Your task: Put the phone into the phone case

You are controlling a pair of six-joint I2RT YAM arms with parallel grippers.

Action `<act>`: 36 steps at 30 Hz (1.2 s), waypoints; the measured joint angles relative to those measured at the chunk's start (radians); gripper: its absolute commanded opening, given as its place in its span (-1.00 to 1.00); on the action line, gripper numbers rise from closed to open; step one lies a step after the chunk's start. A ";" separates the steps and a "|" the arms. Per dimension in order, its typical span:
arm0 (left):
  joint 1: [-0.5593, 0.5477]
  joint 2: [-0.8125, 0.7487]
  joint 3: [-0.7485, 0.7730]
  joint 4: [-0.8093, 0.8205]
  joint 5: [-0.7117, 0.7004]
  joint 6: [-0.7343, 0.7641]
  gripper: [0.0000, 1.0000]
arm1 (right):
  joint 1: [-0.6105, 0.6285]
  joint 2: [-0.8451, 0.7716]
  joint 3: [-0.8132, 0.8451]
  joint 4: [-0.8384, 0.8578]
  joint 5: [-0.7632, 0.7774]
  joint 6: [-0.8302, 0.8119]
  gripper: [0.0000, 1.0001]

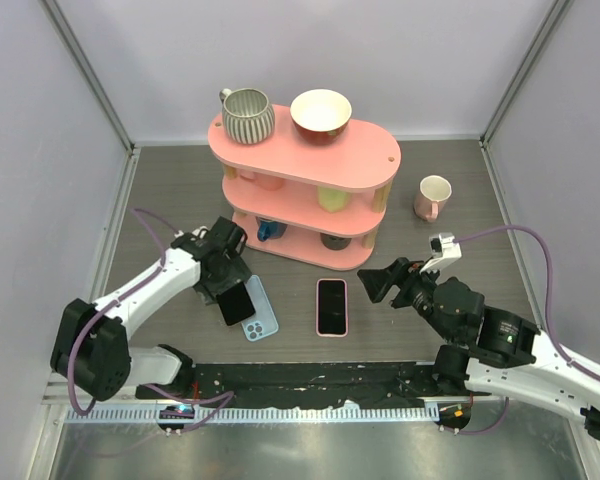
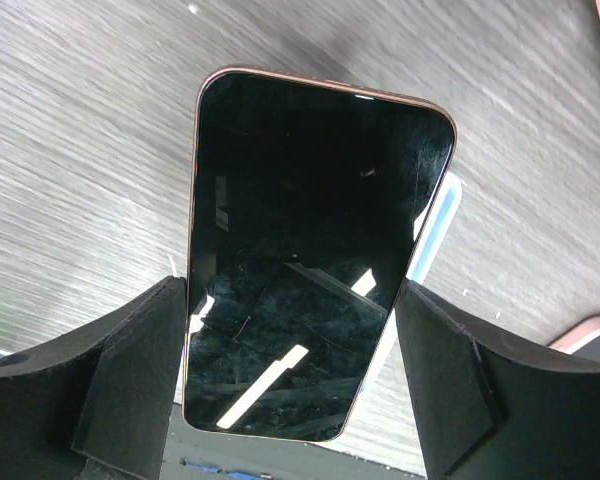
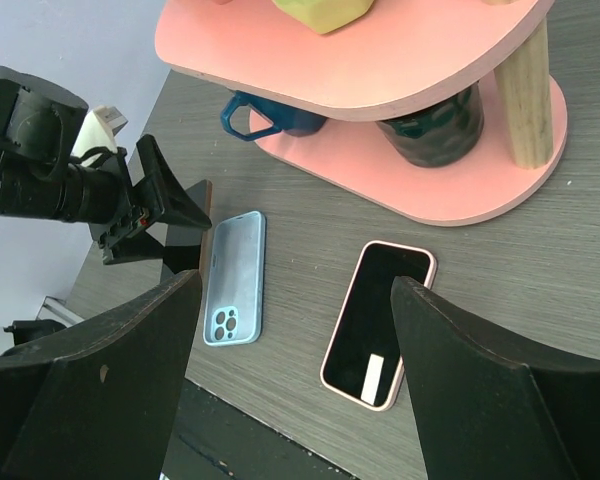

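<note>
My left gripper (image 1: 234,292) is shut on the phone (image 1: 239,303), a black-screened handset with a thin gold rim, gripping its two long edges. In the left wrist view the phone (image 2: 315,250) fills the gap between the two black fingers (image 2: 140,360). It hangs tilted just over the left side of the phone case (image 1: 263,319), a light blue shell lying inside-up on the table. A strip of that case (image 2: 436,232) shows behind the phone's right edge. The right wrist view shows the case (image 3: 233,280) whole. My right gripper (image 1: 383,285) hovers open and holds nothing.
A second phone in a pink case (image 1: 331,306) lies screen-up between the two grippers, seen under the right gripper as the pink-cased phone (image 3: 378,322). Behind stands a pink three-tier shelf (image 1: 380,160) with mugs and a bowl. A pale pink mug (image 1: 434,196) sits at the right.
</note>
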 measured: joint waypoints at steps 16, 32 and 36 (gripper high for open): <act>-0.211 0.063 0.000 0.037 -0.035 -0.214 -0.79 | 0.000 0.004 0.000 0.000 -0.002 0.000 0.65; -0.267 0.114 -0.014 0.065 -0.064 -0.260 -0.71 | 0.000 -0.024 0.000 -0.029 0.001 0.002 0.64; -0.267 0.113 -0.026 0.068 -0.079 -0.260 -0.62 | 0.000 -0.041 0.000 -0.036 0.003 0.003 0.65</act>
